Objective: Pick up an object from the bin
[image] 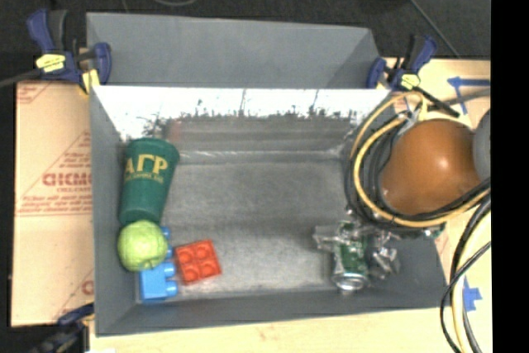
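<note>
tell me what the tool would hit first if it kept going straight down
Most likely the green can on the floor of the bin: the tool points down near the lower right corner, while the green cup and red block lie far left. Its height is unclear.

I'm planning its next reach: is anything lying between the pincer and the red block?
Nothing visible does. Bare bin floor runs from the pincer at lower right to the red block; the blue block and green ball lie beyond it.
</note>
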Robot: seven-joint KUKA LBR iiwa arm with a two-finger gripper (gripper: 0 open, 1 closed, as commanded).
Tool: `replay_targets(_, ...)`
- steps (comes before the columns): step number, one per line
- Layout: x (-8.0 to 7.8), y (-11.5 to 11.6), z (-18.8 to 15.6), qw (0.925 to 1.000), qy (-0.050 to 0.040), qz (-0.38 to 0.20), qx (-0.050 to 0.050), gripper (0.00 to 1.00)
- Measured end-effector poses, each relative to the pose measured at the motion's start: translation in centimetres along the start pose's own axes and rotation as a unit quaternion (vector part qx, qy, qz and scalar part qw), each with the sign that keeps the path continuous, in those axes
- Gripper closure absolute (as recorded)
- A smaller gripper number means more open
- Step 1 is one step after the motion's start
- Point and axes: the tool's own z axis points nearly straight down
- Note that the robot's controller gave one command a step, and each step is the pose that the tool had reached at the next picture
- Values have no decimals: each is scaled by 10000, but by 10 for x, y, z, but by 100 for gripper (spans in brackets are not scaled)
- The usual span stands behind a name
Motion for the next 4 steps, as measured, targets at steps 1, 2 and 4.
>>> replay_targets(1,-4,-4,16,9990,1,-449,18,100)
replay_targets(2,-4,-4,16,9990,2,-450,18,100)
replay_targets(4,-3,-5,-2,9990,-25,-439,56,100)
